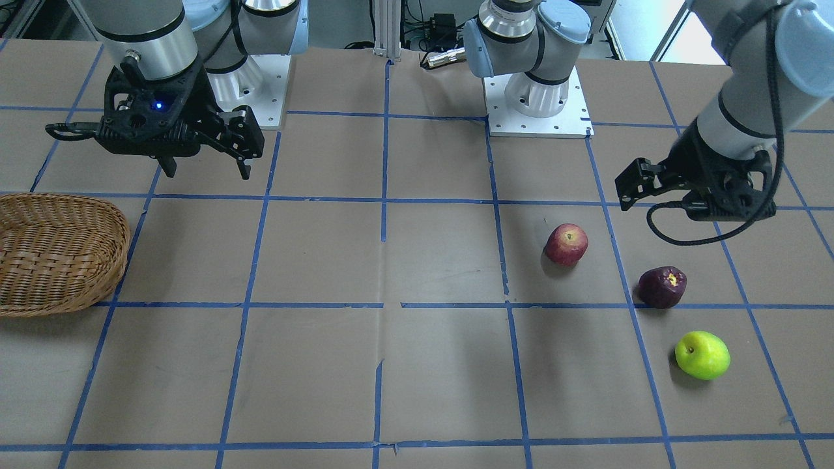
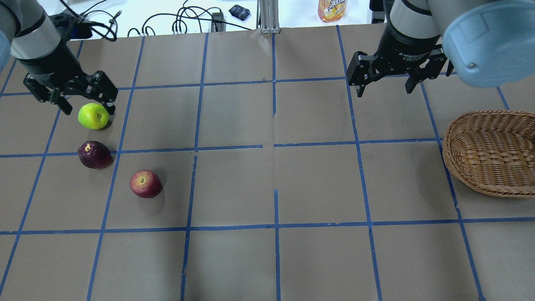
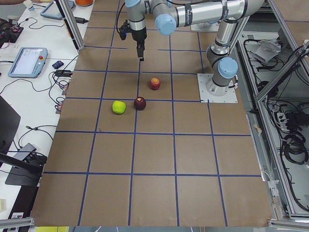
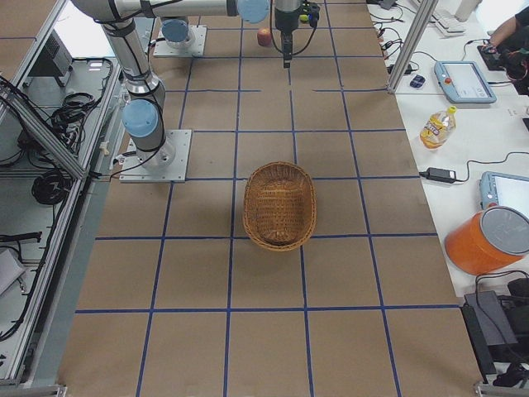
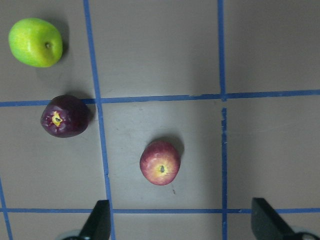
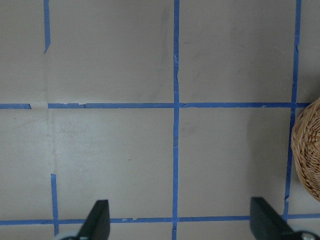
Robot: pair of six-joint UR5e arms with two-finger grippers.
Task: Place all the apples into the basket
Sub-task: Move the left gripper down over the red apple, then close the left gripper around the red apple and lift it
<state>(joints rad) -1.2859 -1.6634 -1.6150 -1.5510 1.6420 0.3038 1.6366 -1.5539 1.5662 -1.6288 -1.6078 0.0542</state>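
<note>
Three apples lie on the table on my left side: a red apple (image 2: pixel 145 183) (image 1: pixel 566 244) (image 5: pixel 160 163), a dark maroon apple (image 2: pixel 94 154) (image 1: pixel 662 286) (image 5: pixel 64 116) and a lime green apple (image 2: pixel 93 116) (image 1: pixel 702 355) (image 5: pixel 35 42). My left gripper (image 2: pixel 69 94) (image 1: pixel 627 190) (image 5: pixel 182 222) is open and empty, well above the apples. The wicker basket (image 2: pixel 489 152) (image 1: pixel 58 254) (image 4: pixel 279 205) stands empty at the far right. My right gripper (image 2: pixel 383 88) (image 1: pixel 207 170) (image 6: pixel 180 222) is open and empty, raised over the table to the left of the basket.
Blue tape lines cross the brown table. The two arm bases (image 1: pixel 537 98) (image 1: pixel 251 85) stand at the robot's edge. Cables (image 2: pixel 184 23) and an orange drink bottle (image 2: pixel 332 9) lie beyond the far edge.
</note>
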